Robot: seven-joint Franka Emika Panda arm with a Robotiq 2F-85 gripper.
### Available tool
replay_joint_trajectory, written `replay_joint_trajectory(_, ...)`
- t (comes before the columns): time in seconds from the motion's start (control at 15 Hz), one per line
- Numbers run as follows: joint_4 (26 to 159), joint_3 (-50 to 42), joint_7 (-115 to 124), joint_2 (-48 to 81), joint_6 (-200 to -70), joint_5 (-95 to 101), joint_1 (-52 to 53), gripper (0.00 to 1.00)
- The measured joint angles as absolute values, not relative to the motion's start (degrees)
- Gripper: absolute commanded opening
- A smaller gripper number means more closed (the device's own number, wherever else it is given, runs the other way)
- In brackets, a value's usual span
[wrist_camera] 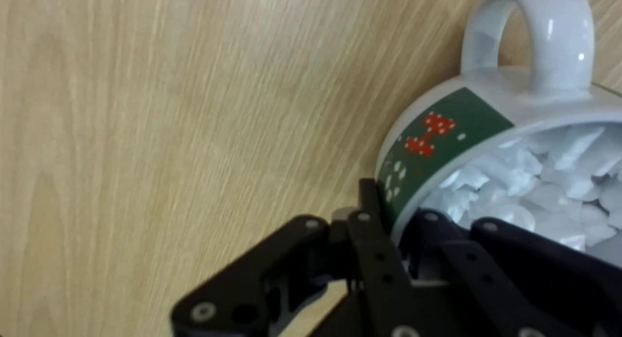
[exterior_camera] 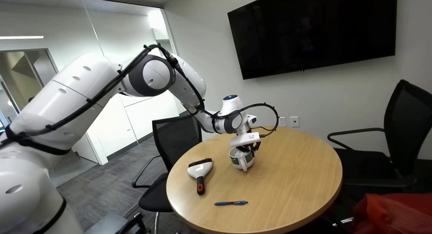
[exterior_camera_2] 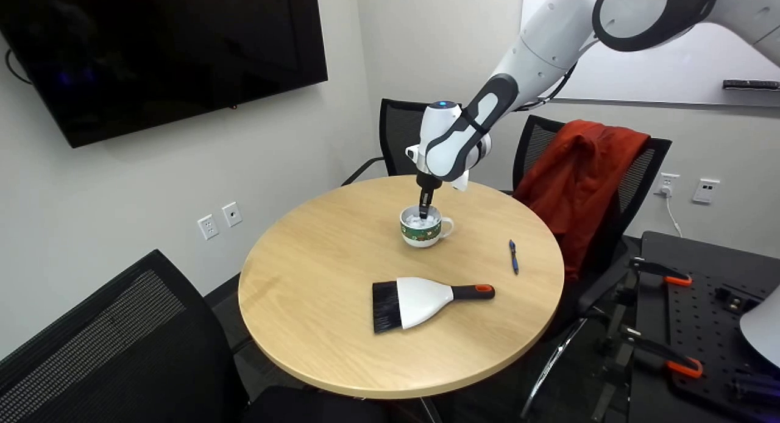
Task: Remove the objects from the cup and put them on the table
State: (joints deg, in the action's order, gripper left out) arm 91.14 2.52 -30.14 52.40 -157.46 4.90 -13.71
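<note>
White pieces [wrist_camera: 544,196] heaped inside a green-banded cup [exterior_camera_2: 420,233], hand [wrist_camera: 399,215] pinching the cup's wall between one finger inside and one outside, round wooden table [exterior_camera_2: 317,283] beneath, brush [exterior_camera_2: 421,301] and blue pen [exterior_camera_2: 514,256] lying apart from the cup

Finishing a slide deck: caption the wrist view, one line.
Gripper straddling one side of the green-banded cup, white pieces heaped inside.

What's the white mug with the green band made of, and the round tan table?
The white mug with the green band looks like glazed ceramic: its handle has shiny glints. The round tan table seems smooth wood or laminate, from its grain.
</note>
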Motion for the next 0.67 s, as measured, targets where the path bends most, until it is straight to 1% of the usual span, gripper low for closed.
replay_joint_trajectory(0.33,91.12,-3.60,-23.19,49.00,-157.76,10.07,-9.03,0.03)
replay_joint_trajectory(0.67,91.10,-16.51,-10.43,47.14,-157.74,19.88,1.05,0.03)
